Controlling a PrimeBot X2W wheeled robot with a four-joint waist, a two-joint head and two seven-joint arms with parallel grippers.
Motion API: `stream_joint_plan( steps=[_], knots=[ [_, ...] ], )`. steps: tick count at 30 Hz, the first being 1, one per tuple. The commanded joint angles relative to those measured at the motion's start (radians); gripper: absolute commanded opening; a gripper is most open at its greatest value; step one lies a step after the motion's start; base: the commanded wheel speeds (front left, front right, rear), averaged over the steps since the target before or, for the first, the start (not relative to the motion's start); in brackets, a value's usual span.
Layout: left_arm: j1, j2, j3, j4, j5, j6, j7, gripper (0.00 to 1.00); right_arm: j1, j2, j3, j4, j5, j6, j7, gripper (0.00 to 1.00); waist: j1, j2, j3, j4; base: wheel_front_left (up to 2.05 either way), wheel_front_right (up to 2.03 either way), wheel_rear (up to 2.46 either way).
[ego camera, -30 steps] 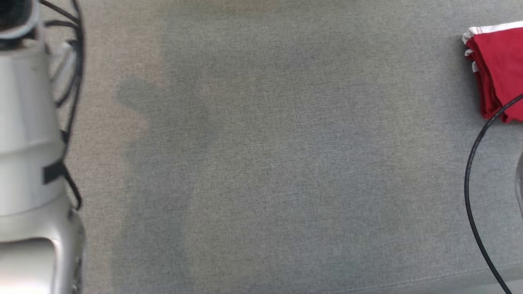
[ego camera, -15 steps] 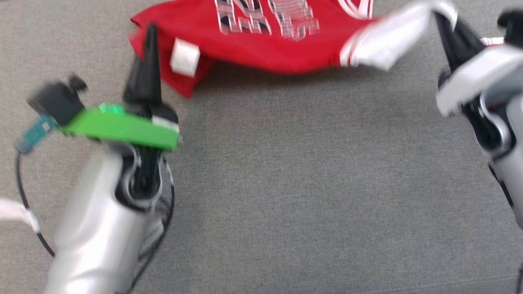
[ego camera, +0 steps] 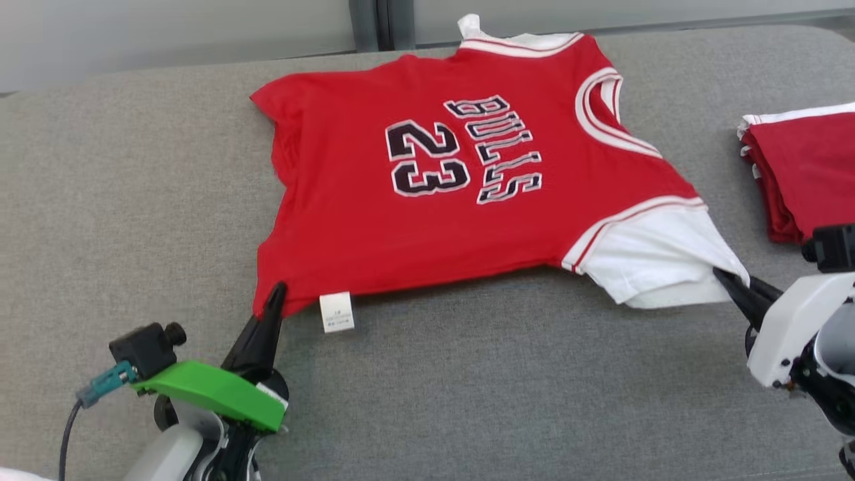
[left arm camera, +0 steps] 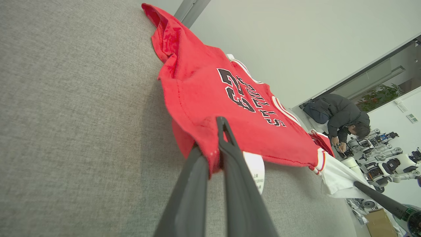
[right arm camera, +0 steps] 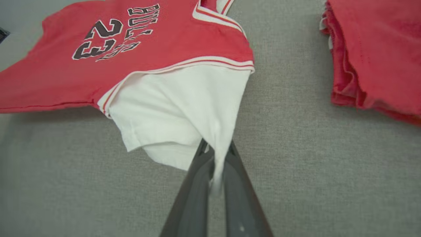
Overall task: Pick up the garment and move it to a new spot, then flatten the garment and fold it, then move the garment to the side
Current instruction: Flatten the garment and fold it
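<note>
Garment [ego camera: 427, 200], a red jersey w/ white sleeves, lay spread print-up over the middle and far part of the grey cloth-covered table [ego camera: 467, 401]. Its near corners were lifted a little. L claw [ego camera: 276, 294] was clamped tight on the red hem corner, just beside the white care label [ego camera: 336, 311]. R claw [ego camera: 728, 280] was pinched closed on the tip of the white sleeve [ego camera: 658, 264]. The near edge ran btwn the two.

Handling, as a judgement: light, thin, soft knit w/ no stiffness, so it'd sag and bunch wherever unsupported. It would prob. drag on the cloth table rather than slide. Not fragile. The far-left hem looked rumpled, so flattening wasn't finished. Best holds are hems, corners and sleeve ends, i.e. two points far apart to keep it taut. The sleeve tip was a thin pinch and could slip out.

Around: a folded red pile [ego camera: 808, 174] sat to the right, near the R claw but apart from the jersey. That's the main thing to avoid when pulling or folding that way. In the left wrist view a person [left arm camera: 338, 115] bent over near other robots [left arm camera: 391, 164] in the background, well apart.
</note>
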Motion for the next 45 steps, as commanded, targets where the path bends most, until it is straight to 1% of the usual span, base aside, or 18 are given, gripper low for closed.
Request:
stream_joint_plan(
  steps=[1, 8, 13, 15, 18, 22, 27, 31, 38, 45],
  knots=[
    [0.03, 0.017, 0.001, 0.007, 0.0, -0.005, -0.008, 0.0, 0.043, 0.01, -0.025, -0.016, -0.007, -0.002, 0.025, 0.0, 0.0, 0.0, -0.033, 0.01, 0.0, 0.0, 0.0],
    [0.119, 0.047, 0.009, 0.033, 0.032, -0.005, -0.007, 0.0, 0.203, 0.062, -0.107, -0.116, -0.052, -0.002, 0.174, 0.0, 0.0, 0.0, -0.056, 0.015, 0.0, 0.0, 0.0],
    [0.159, 0.054, 0.0, 0.056, 0.082, -0.002, -0.008, 0.0, 0.303, 0.087, -0.142, -0.177, -0.024, -0.002, 0.295, 0.0, 0.0, 0.0, -0.061, 0.021, 0.0, 0.0, 0.0],
    [0.172, 0.059, -0.014, 0.069, 0.098, 0.006, -0.005, 0.0, 0.342, 0.105, -0.144, -0.204, -0.01, -0.002, 0.346, 0.0, 0.0, 0.0, -0.063, 0.021, 0.0, 0.0, 0.0],
    [0.199, 0.074, -0.049, 0.076, 0.118, 0.025, 0.031, 0.0, 0.4, 0.133, -0.166, -0.238, 0.013, -0.002, 0.438, 0.0, 0.0, 0.0, -0.064, 0.019, 0.0, 0.0, 0.0],
    [0.231, 0.084, -0.067, 0.049, 0.108, 0.039, 0.068, 0.0, 0.457, 0.171, -0.207, -0.285, 0.01, -0.002, 0.525, 0.0, 0.0, 0.0, -0.063, 0.02, 0.0, 0.0, 0.0],
    [0.229, 0.085, -0.043, -0.01, 0.079, 0.029, 0.052, 0.0, 0.414, 0.206, -0.243, -0.346, 0.007, -0.001, 0.491, 0.0, 0.0, 0.0, -0.057, 0.024, 0.0, 0.0, 0.0],
    [0.178, 0.08, -0.024, -0.05, 0.069, 0.025, 0.059, 0.0, 0.344, 0.203, -0.227, -0.349, 0.034, -0.001, 0.453, 0.0, 0.0, 0.0, -0.05, 0.028, 0.0, 0.0, 0.0],
    [0.102, 0.059, -0.002, -0.078, 0.046, 0.024, 0.076, 0.0, 0.175, 0.185, -0.184, -0.289, 0.077, -0.001, 0.377, 0.0, 0.0, 0.0, -0.04, 0.04, 0.0, 0.0, 0.0],
    [0.022, 0.024, -0.011, -0.02, 0.054, 0.037, 0.105, 0.0, 0.028, 0.17, -0.154, -0.185, 0.054, -0.001, 0.26, 0.0, 0.0, 0.0, -0.015, 0.056, 0.0, 0.0, 0.0]
  ],
)
